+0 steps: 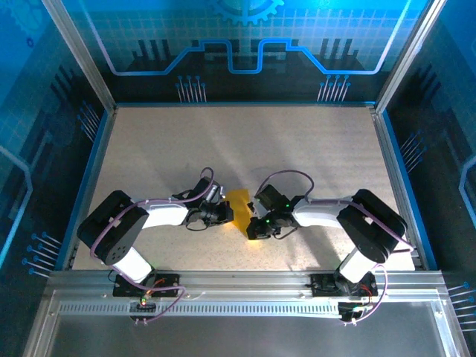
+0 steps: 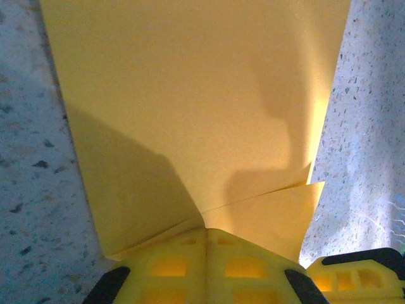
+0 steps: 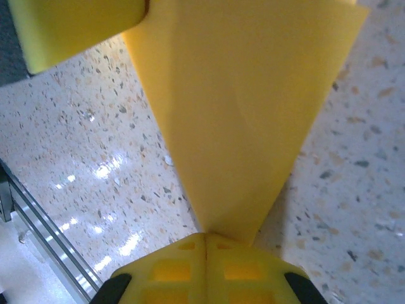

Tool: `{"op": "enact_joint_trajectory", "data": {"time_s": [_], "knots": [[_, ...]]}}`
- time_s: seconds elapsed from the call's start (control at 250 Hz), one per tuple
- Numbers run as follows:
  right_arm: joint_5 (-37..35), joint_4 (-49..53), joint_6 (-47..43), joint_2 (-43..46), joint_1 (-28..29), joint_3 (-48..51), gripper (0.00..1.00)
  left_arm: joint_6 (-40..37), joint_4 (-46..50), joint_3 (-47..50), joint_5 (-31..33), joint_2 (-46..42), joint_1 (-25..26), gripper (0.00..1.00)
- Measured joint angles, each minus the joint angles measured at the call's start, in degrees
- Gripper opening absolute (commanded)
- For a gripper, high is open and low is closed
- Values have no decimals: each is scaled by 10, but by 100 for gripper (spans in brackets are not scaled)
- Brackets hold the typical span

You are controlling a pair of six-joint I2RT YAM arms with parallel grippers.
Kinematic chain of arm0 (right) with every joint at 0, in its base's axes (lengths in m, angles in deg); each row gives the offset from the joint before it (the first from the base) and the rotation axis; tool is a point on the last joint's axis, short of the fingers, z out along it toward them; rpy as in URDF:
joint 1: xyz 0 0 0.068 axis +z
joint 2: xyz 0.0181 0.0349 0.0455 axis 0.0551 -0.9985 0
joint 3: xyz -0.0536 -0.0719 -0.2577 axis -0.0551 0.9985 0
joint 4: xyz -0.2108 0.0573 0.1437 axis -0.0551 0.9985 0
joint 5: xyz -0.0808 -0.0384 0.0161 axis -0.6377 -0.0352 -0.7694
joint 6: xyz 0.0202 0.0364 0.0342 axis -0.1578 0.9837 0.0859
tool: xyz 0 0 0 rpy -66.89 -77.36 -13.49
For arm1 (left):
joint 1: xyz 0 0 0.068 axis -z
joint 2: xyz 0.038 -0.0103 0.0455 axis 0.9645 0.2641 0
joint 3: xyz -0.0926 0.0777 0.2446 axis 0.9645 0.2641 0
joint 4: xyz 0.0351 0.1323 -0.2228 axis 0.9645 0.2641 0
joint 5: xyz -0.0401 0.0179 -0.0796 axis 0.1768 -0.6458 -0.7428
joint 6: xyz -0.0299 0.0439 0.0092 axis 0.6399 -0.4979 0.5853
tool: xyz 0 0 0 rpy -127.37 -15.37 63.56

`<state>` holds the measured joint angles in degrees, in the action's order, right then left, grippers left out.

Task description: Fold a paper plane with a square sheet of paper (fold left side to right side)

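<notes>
Folded paper (image 1: 239, 206), pinched, spans left gripper (image 1: 223, 215) to right gripper (image 1: 255, 225).

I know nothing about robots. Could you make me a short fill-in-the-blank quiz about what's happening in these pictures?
The sheet of paper between the two arms is ____ in colour. It is pinched by ____ grippers, the left gripper and the right gripper. The jaws of both are not open but ____.
Missing words: yellow; two; shut.
</notes>
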<state>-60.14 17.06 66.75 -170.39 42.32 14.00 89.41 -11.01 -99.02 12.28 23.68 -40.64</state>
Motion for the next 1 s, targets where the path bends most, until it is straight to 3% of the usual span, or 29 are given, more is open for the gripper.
{"op": "enact_joint_trajectory", "data": {"time_s": [0.312, 0.352, 0.547, 0.775, 0.999], "knots": [[0, 47, -6, 26, 0, 7, 0, 20, -7, 1, 2, 0, 1, 0], [-1, 56, -7, 31, 0, 7, 4, 25, -7, 1, 3, 0, 1, 0], [-3, 86, -22, 88, -10, 1, 22, 30, -2, 1, 5, -15, 1, 21], [-20, 120, -67, 145, -70, -23, 41, 13, 42, -19, 7, -97, -30, 44], [-35, 127, -90, 158, -82, -26, 52, -14, 76, -22, 8, -136, -102, 50]]}}
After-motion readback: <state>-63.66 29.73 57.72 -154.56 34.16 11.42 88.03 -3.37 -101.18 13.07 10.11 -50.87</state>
